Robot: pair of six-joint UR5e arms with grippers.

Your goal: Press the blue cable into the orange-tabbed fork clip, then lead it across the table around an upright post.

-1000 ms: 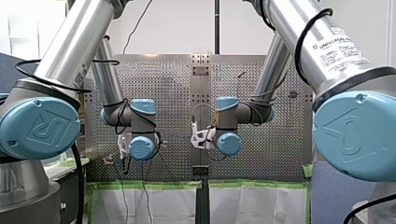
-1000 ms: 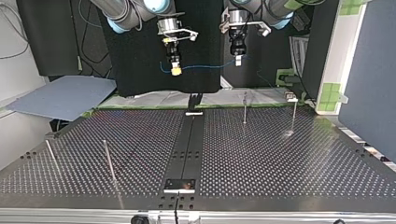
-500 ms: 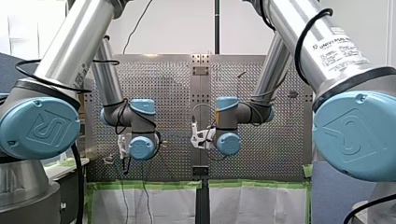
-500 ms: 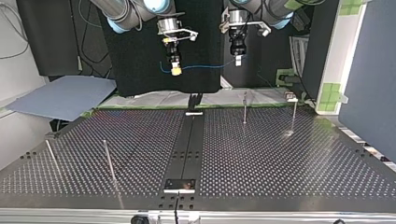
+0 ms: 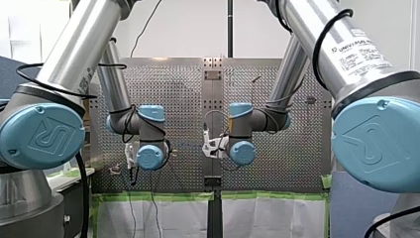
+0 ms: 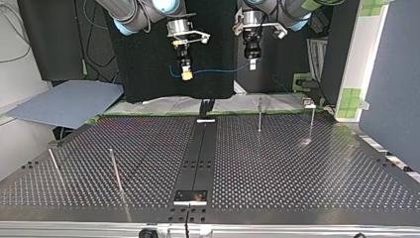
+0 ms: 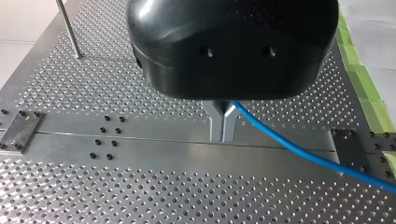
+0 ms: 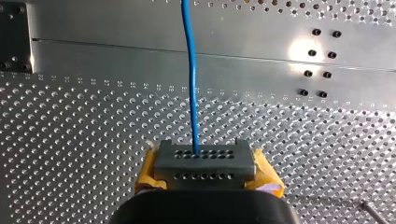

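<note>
The blue cable [image 6: 218, 70] hangs in a shallow sag between my two grippers, high above the perforated table [image 6: 297, 168]. In the top view my left gripper [image 6: 252, 64] holds its end at the right and my right gripper [image 6: 186, 75], with yellow pads, holds it at the left, a short tail sticking out beyond. In the left wrist view the metal fingers [image 7: 217, 122] are shut on the cable [image 7: 299, 150]. In the right wrist view the cable [image 8: 190, 79] runs out from between the shut fingers [image 8: 204, 161]. A small fixture [image 6: 308, 103] stands at the table's far right; no orange tab shows on it.
Thin upright posts stand at the top view's far right [image 6: 259, 115] [image 6: 312, 121] and at its near left [image 6: 115, 171] [image 6: 53, 164]. A smooth rail [image 6: 200, 148] runs down the table's middle, ending in a small plate [image 6: 190, 197]. Green tape edges the far side.
</note>
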